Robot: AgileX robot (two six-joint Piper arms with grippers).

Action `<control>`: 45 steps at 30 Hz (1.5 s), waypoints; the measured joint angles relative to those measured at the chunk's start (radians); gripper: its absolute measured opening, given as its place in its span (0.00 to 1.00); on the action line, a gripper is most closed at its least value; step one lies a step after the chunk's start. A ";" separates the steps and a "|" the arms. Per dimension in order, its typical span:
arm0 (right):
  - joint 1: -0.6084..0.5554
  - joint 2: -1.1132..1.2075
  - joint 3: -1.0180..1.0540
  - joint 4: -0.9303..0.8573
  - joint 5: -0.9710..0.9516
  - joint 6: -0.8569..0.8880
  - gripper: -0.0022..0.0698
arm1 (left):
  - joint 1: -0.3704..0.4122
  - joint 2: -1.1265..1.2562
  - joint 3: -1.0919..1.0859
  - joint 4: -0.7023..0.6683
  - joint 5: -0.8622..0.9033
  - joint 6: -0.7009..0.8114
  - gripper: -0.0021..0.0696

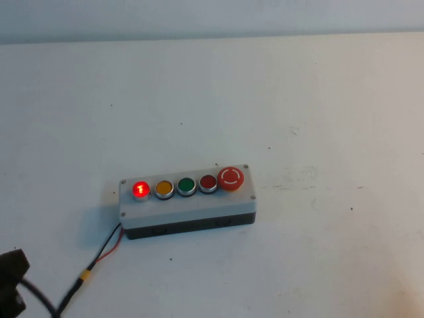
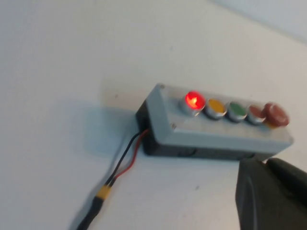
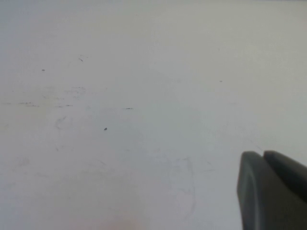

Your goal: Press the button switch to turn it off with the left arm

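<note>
A grey button box [image 1: 187,207] lies on the white table. Its row holds a lit red button [image 1: 140,189], a yellow one [image 1: 163,188], a green one [image 1: 186,185], a dark red one [image 1: 208,182] and a red mushroom stop [image 1: 231,177]. In the left wrist view the box [image 2: 216,136] and the lit button [image 2: 194,100] show ahead of my left gripper [image 2: 264,162], which is shut, empty and apart from the box. Only a dark part of the left arm [image 1: 13,278] shows at the near left corner. My right gripper [image 3: 263,154] is shut over bare table.
A black and red cable [image 1: 99,255] with a yellow band runs from the box's left end toward the near left corner, close to the left arm. It also shows in the left wrist view [image 2: 122,165]. The white table [image 1: 318,99] spreads all around the box.
</note>
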 joint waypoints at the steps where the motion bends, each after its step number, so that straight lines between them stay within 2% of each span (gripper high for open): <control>1: 0.000 0.000 0.000 0.000 0.000 0.000 0.01 | 0.000 0.047 -0.044 0.030 0.057 0.005 0.03; 5: 0.000 0.000 0.000 0.000 0.000 0.000 0.01 | 0.000 0.222 -0.180 0.120 0.226 0.034 0.03; 8: 0.000 0.000 0.000 0.000 0.000 0.000 0.01 | 0.000 0.349 -0.274 0.134 0.293 0.073 0.03; 15: 0.000 0.000 0.000 0.000 0.000 0.000 0.01 | -0.002 0.655 -0.460 0.046 0.334 0.263 0.03; 19: 0.000 0.000 0.000 0.000 0.000 0.000 0.01 | -0.037 0.825 -0.574 0.028 0.336 0.333 0.03; 33: 0.000 0.000 0.000 0.000 0.000 0.000 0.01 | -0.199 1.224 -0.867 0.100 0.463 0.327 0.03; 38: 0.000 0.000 0.000 0.000 0.000 0.000 0.01 | -0.211 1.295 -0.944 0.159 0.495 0.289 0.03; 45: 0.000 0.000 0.000 0.000 0.000 0.000 0.01 | -0.211 1.399 -1.031 0.175 0.574 0.283 0.03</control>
